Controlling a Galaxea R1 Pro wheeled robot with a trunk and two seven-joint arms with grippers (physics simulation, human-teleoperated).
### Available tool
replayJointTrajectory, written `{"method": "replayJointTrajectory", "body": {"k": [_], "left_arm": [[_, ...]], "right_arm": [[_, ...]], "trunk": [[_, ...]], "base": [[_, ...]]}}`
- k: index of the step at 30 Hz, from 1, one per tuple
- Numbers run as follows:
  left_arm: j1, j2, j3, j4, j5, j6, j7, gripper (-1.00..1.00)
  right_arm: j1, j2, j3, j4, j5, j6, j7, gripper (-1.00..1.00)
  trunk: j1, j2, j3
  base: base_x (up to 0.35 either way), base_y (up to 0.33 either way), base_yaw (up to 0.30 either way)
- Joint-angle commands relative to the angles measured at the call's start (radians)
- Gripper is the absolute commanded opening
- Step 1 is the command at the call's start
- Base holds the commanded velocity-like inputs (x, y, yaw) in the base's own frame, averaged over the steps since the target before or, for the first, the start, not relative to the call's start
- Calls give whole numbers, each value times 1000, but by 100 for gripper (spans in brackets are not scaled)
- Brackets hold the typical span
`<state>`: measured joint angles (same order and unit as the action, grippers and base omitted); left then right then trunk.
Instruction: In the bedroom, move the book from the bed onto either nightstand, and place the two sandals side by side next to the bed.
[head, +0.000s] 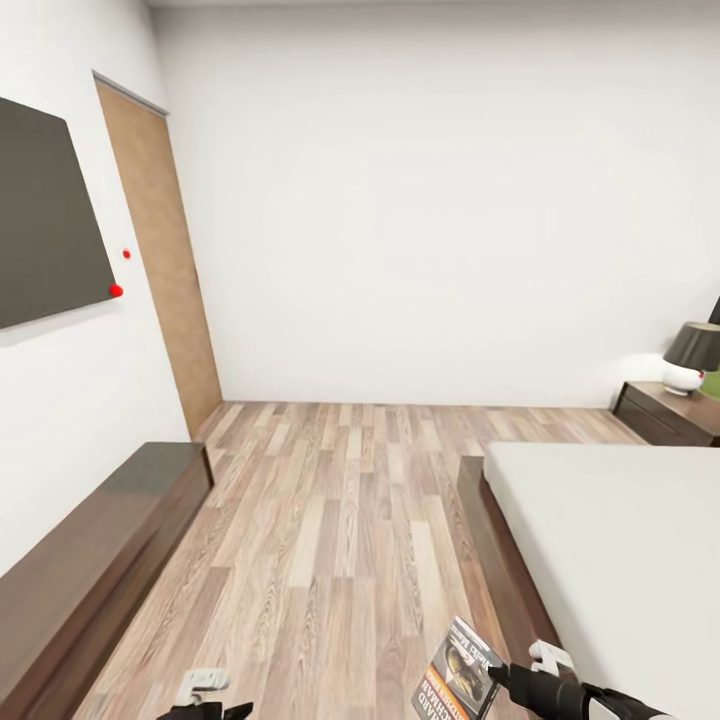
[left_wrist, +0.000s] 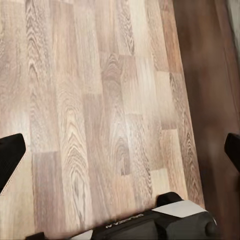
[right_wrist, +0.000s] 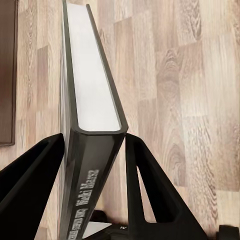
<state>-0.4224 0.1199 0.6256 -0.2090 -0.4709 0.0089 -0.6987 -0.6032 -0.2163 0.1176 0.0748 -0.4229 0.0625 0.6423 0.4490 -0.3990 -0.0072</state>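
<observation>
My right gripper (head: 497, 678) is shut on the book (head: 458, 675), a thick hardcover with a dark cover and an orange strip. I hold it above the wood floor, just left of the bed's foot. In the right wrist view the book (right_wrist: 92, 100) stands on edge, clamped between both black fingers (right_wrist: 150, 185). The bed (head: 620, 540) has a pale grey mattress and a dark frame and lies at the right. A dark nightstand (head: 665, 412) stands at its far end. My left gripper (left_wrist: 120, 152) is open over bare floor. The sandals are out of view.
A lamp (head: 692, 358) with a dark shade stands on the nightstand. A long low dark cabinet (head: 100, 560) runs along the left wall under a dark wall panel (head: 45, 215). A wooden door (head: 165, 250) is beyond it. Plank floor (head: 340, 520) stretches between cabinet and bed.
</observation>
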Motion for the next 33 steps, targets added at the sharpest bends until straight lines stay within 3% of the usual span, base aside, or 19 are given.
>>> {"method": "replayJointTrajectory", "body": {"k": [1, 4, 6, 10, 33], "left_arm": [[0, 0, 6, -1, -15, 1, -7, 100], [2, -1, -11, 0, -50, 0, -10, 100], [2, -2, -27, 1, -99, 0, -11, 100], [3, -2, -33, 2, -130, 0, -11, 100], [4, -3, -35, 2, -138, -40, -10, 100]], "right_arm": [[-1, 0, 4, 2, -11, 5, 5, -100], [-1, 0, 4, 2, -12, 5, 6, -100], [-1, 0, 4, 2, -13, 5, 7, -100], [-1, 0, 4, 2, -14, 5, 9, -100], [-1, 0, 4, 2, -14, 4, 5, -100]], "trunk": [[1, -1, -1], [1, -1, -1], [1, -1, -1], [1, -1, -1], [1, -1, -1]], "base": [[326, 0, 0], [327, 0, 0], [328, 0, 0], [328, 0, 0], [328, 0, 0]]}}
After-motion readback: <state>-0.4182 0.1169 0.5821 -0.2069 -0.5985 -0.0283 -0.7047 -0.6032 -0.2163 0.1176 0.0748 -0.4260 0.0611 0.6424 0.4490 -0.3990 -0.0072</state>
